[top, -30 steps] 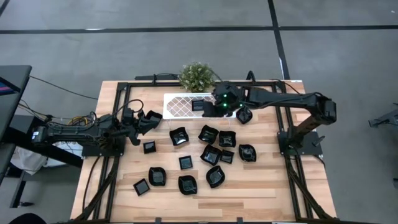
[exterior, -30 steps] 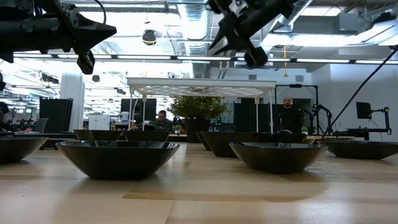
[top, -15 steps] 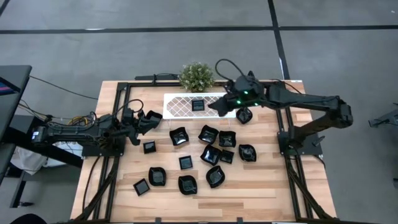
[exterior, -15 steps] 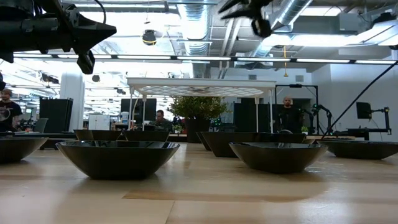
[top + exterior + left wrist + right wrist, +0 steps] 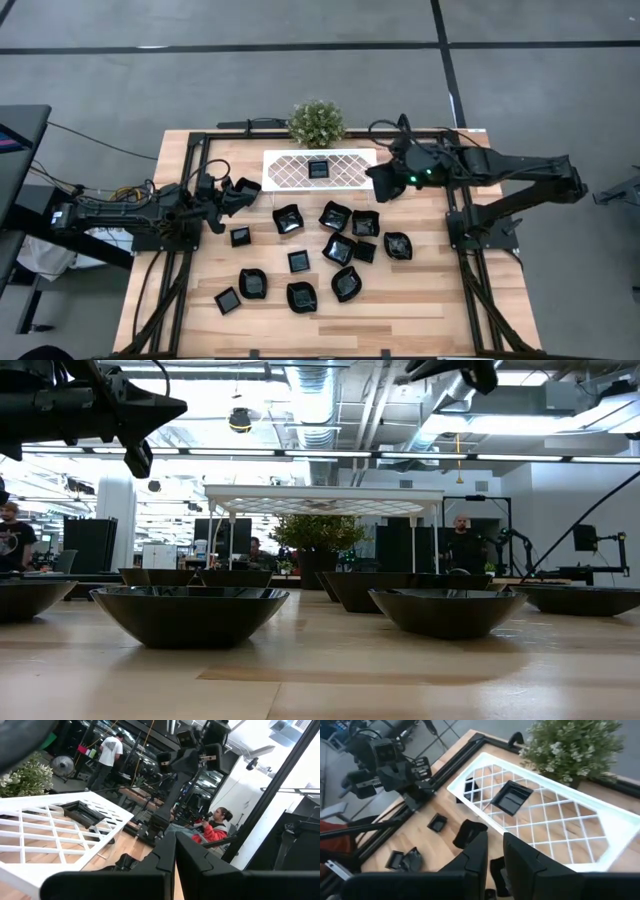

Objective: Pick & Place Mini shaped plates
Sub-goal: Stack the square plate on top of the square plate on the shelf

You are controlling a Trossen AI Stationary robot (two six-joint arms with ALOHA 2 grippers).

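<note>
Black square plate (image 5: 318, 169) now sits on our white tray (image 5: 290, 165); our right gripper (image 5: 378, 182) has withdrawn, narrow and empty — one placed.

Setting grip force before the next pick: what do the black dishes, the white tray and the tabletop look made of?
Mini shaped plates: glossy black, probably glazed ceramic or hard plastic; their rims mirror the ceiling lights. White lattice tray: matte white openwork, likely moulded plastic or painted metal; I can't tell which. Table: pale wood with visible grain, smooth finish.
</note>
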